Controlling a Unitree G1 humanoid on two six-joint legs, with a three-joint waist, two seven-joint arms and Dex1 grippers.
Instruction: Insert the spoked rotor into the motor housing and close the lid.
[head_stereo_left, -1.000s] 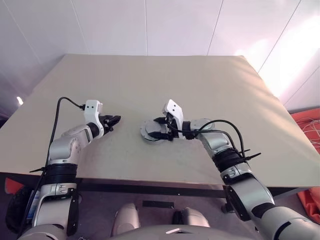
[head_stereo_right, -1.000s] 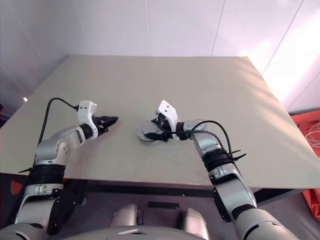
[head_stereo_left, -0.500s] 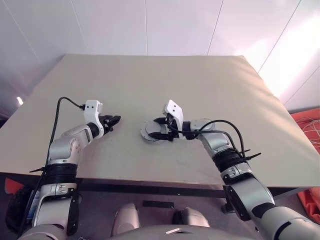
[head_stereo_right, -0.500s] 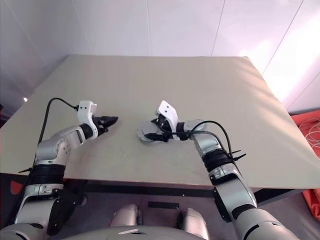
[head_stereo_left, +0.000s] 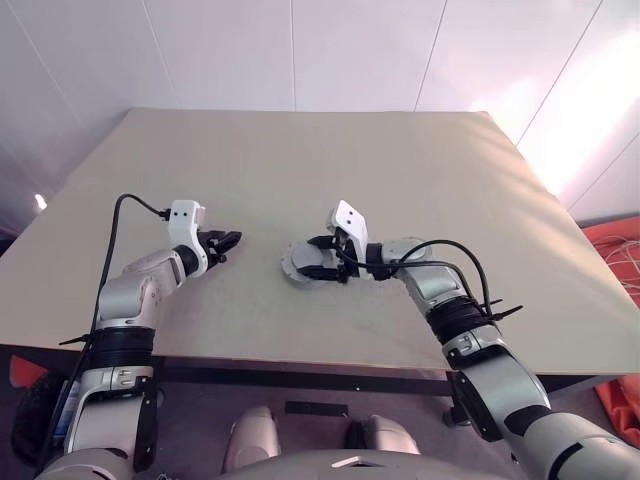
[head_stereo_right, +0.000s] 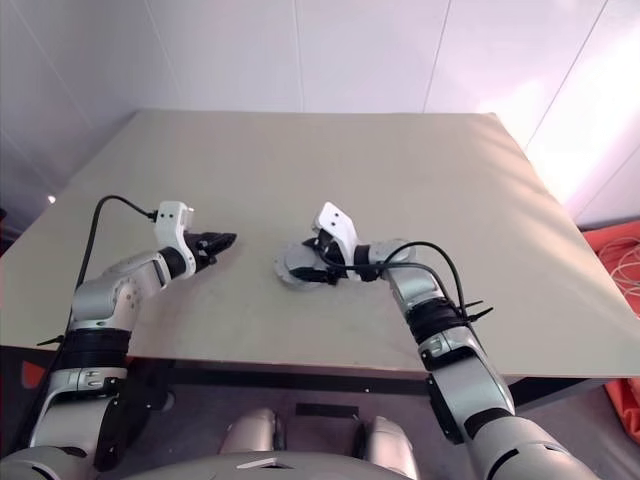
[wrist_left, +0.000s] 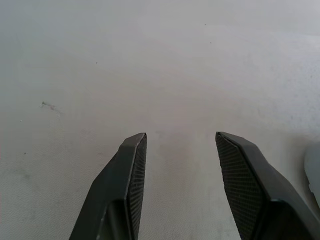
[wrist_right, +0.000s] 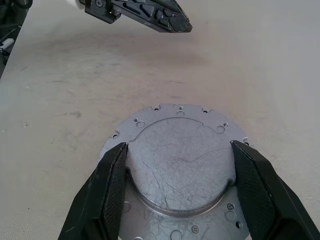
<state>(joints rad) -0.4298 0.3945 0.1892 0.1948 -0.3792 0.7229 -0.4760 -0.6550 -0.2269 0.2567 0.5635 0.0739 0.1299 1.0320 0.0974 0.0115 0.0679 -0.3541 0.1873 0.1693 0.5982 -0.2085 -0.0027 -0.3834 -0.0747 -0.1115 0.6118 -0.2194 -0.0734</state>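
Note:
The lid (wrist_right: 180, 165) lies flat on the table just right of centre, its scratched grey back facing up. It covers the motor housing, whose flanged rim with small holes (wrist_right: 150, 112) shows around it. The spoked rotor is hidden. My right gripper (wrist_right: 178, 146) reaches in from the right with one finger against each side of the raised round lid, shut on it. In the head view it is the same right gripper (head_stereo_left: 316, 257) over the lid (head_stereo_left: 298, 266). My left gripper (head_stereo_left: 232, 242) hovers to the left, apart from the parts, open and empty; its fingers (wrist_left: 132, 165) stand over bare table.
The wide beige table (head_stereo_left: 300, 160) carries nothing else. A grey edge of the assembly (wrist_left: 314, 172) shows beside my left fingers. The table's front edge (head_stereo_left: 300, 362) runs close below both arms. Orange material (head_stereo_left: 620, 250) lies on the floor at the far right.

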